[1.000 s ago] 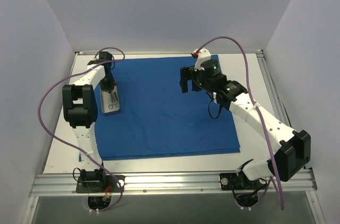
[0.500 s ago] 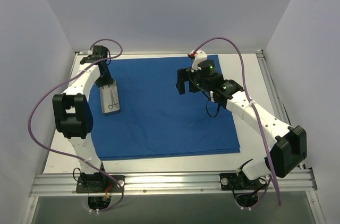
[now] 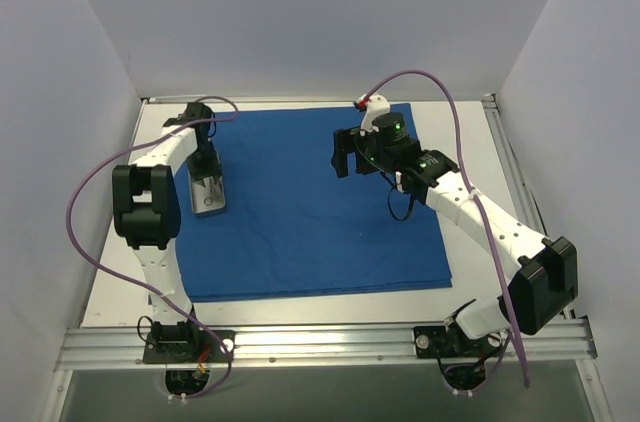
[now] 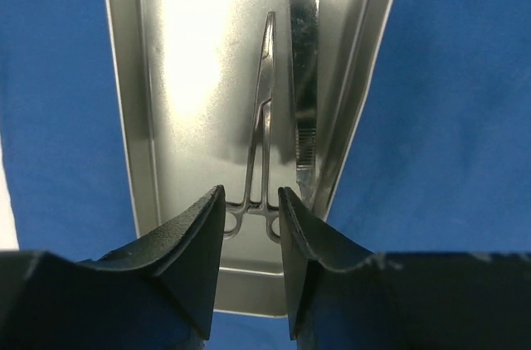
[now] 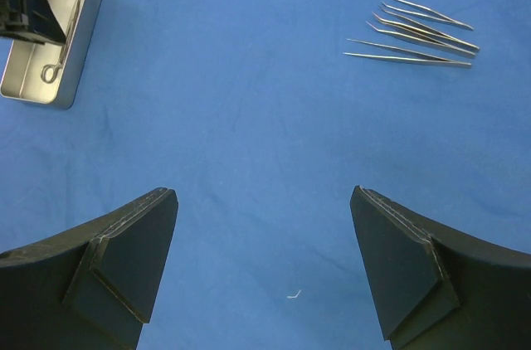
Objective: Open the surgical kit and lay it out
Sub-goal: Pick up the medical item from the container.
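Parting jaws are the main change: the left gripper (image 4: 250, 197), pinched shut a second ago, now stands partly spread with nothing between its fingers. Its arm meanwhile swung up toward the far edge and dropped back over the tray (image 4: 124, 76). The right arm has only edged slightly leftward. I read this as a fresh approach for a pick rather than a release, since both instruments lie flat in the tray. The surgical kit is already unwrapped: its blue cloth (image 3: 320, 212) is spread as one flat sheet over most of the desk (image 3: 470, 142), and the tray sits on it close to the left edge. In the tray, ring-handled forceps (image 4: 261, 109) lie lengthwise, with a scalpel handle (image 4: 304, 76) just beside them against the right wall. The forceps' finger rings sit directly beyond the left gripper's tips, centred in the gap, so the jaws are lined up on the rings but not yet around them. A cluster of tweezers (image 5: 415, 31) lies out on the cloth, well apart from the tray, so the laying-out looks partly done with two pieces left. The right gripper (image 5: 264, 197) hangs spread wide and empty above bare cloth, with the tweezers ahead to its right and the tray far off to its left.
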### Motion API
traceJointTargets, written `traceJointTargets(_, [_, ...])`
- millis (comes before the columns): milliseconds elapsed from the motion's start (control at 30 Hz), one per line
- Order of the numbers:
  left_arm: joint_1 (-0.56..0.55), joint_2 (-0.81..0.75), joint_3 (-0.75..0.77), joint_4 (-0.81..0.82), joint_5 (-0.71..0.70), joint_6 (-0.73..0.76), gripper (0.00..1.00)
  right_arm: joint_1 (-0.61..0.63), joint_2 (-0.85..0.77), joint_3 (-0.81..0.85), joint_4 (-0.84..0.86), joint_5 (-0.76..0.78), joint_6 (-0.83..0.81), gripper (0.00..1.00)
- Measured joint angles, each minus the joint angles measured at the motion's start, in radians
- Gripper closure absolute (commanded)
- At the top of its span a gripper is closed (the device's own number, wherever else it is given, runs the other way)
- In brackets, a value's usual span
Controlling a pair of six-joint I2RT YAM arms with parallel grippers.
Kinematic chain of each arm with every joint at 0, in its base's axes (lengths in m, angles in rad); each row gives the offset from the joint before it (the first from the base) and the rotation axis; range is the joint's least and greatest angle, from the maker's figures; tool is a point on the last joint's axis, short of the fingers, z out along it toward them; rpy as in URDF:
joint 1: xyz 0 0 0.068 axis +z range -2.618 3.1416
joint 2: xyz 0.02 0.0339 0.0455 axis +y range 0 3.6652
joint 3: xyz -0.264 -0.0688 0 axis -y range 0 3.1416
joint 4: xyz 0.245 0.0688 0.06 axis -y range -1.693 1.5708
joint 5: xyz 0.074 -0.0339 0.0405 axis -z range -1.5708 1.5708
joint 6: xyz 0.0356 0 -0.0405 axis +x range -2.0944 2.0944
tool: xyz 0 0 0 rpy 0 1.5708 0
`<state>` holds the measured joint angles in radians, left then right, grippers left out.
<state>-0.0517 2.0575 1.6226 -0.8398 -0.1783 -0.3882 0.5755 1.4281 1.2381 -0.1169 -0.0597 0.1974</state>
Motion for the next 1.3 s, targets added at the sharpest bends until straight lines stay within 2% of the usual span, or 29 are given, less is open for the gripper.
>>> traceJointTargets(533, [0.0, 0.054, -0.012, 0.003, 0.008, 0.0, 0.55, -0.002, -0.002, -0.002, 0.0, 0.0, 0.0, 0.1])
traceJointTargets(600, [0.0, 0.054, -0.016, 0.006, 0.014, -0.002, 0.59, -0.005, -0.003, -0.002, 0.0, 0.0, -0.001, 0.1])
traceJointTargets(700, [0.0, 0.054, -0.022, 0.019, 0.026, -0.008, 0.69, -0.006, -0.008, -0.004, 0.0, 0.001, -0.001, 0.1])
traceJointTargets(733, [0.0, 0.054, -0.022, 0.021, 0.028, -0.011, 0.77, -0.006, -0.01, -0.005, 0.0, 0.001, -0.001, 0.11])
traceJointTargets(833, [0.0, 0.054, -0.022, 0.023, 0.027, -0.015, 0.84, -0.006, -0.014, -0.005, 0.0, 0.001, -0.001, 0.11])
traceJointTargets(933, [0.0, 0.054, -0.022, 0.023, 0.024, -0.016, 0.96, -0.006, -0.018, -0.006, 0.0, 0.004, -0.001, 0.1])
traceJointTargets(1300, [0.005, 0.012, -0.046, 0.01, -0.002, -0.013, 0.98, -0.007, -0.027, -0.008, 0.001, 0.008, 0.0, 0.11])
